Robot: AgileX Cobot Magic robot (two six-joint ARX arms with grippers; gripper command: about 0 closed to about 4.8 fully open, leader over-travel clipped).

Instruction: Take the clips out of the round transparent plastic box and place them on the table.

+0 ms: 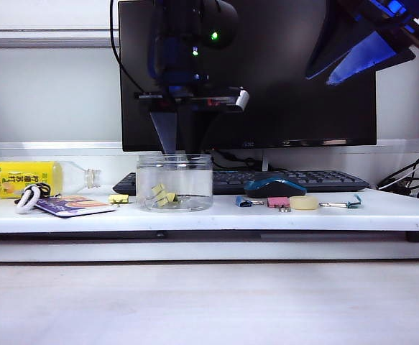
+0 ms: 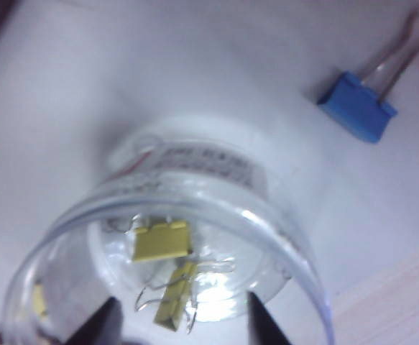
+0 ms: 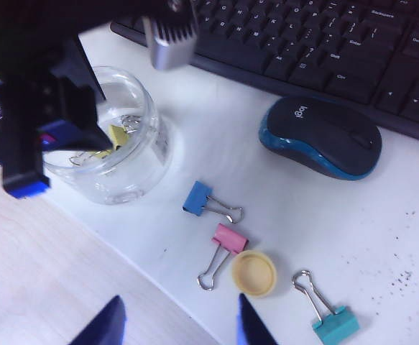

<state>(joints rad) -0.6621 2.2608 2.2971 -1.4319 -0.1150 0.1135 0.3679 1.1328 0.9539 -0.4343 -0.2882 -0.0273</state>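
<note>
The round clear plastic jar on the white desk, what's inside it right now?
Inside the round clear plastic jar lie small pale-yellow binder clips with silver wire handles, at least two. The left claw hangs open over the mouth, its fingertips covering part of the floor, so more may be hidden.

The left gripper (image 1: 179, 140) has dark, tapering, flat fingers under a black and blue wrist block carrying two green lights and a black cable; the right gripper (image 3: 177, 323) shows glossy blue, pointed, blade-like fingers
</note>
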